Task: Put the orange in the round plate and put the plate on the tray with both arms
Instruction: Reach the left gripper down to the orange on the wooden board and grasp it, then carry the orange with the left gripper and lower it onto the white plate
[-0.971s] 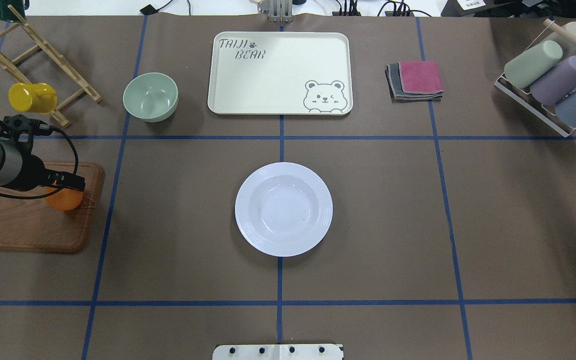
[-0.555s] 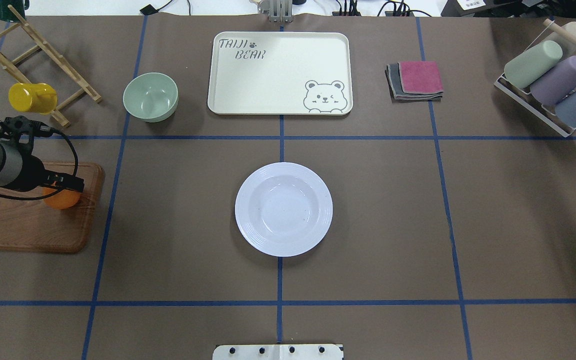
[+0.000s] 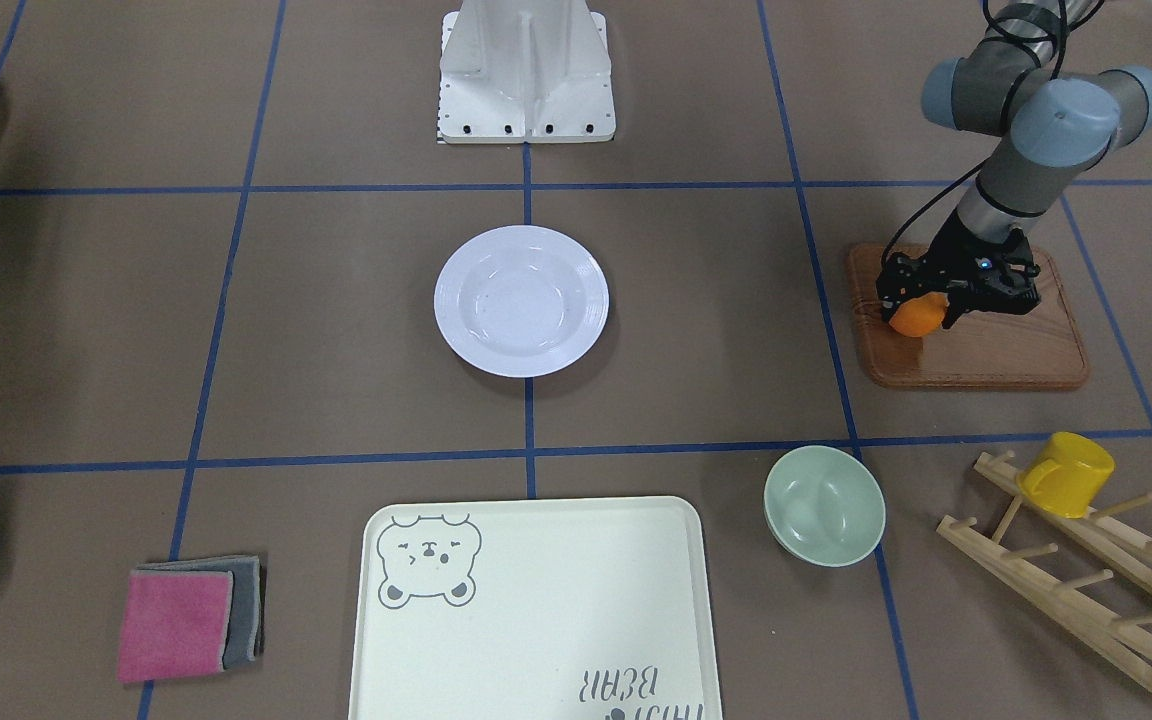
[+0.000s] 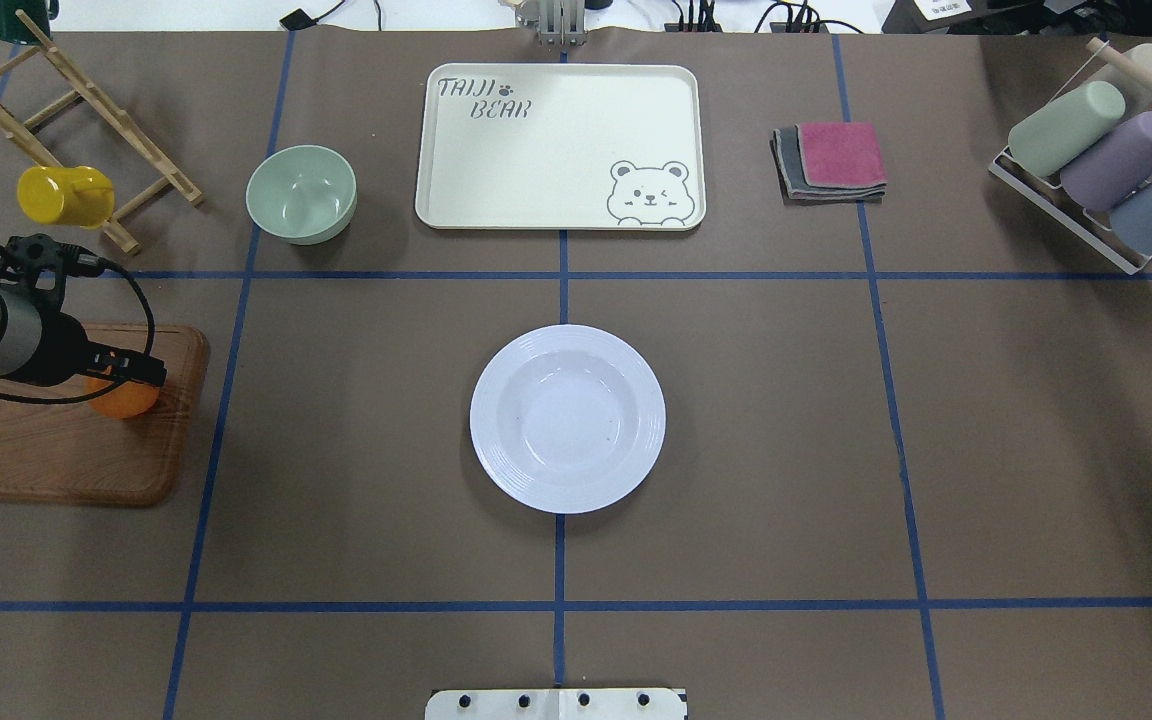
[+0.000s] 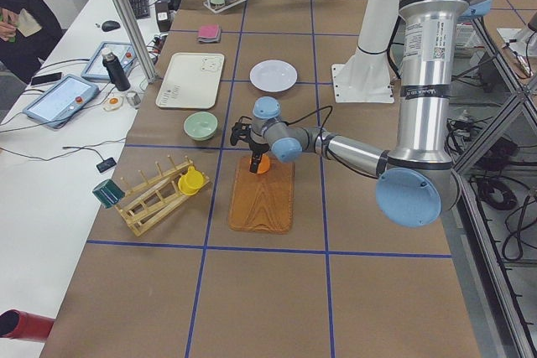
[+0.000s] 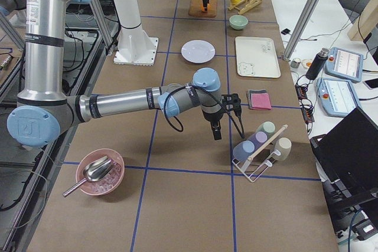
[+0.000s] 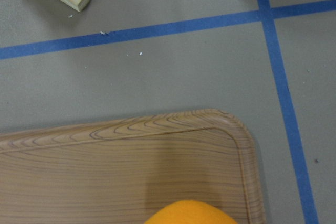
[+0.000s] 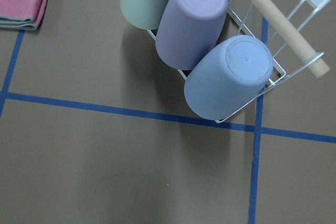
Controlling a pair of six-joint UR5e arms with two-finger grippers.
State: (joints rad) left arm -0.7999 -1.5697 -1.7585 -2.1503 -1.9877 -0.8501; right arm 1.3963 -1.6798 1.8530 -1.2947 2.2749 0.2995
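Left gripper [image 3: 920, 311]: pointed down over the wooden board [image 3: 996, 350], with black fingers on either side of the orange [image 3: 914, 318]. Clamped or merely bracketing it, I could not tell.
Orange: sat on the board, toward the edge nearest the table's middle. It was small, round and bright, with no long axis to speak of, and its top was hidden by the gripper.
Right gripper [image 6: 216, 129]: hung pointing down near the wire cup rack [image 8: 273, 72]. It showed only in the side views, and it was open.
Round plate [image 4: 496, 460]: lay mid-table with its hollow facing up, glossy white with a ribbed rim, well apart from the orange.
Tray [image 4: 561, 150]: lay on the far side of the plate, beyond the blue tape line, with its long axis running across the table. It was pale cream with rounded corners.
Writing: "TAIJI BEAR" in grey with a paw print sat in the tray's far corner on the robot's left and read upright from the robot's side. A bear face was drawn in the opposite corner.
Green bowl [image 4: 301, 193]: stood just left of the tray, mouth up.
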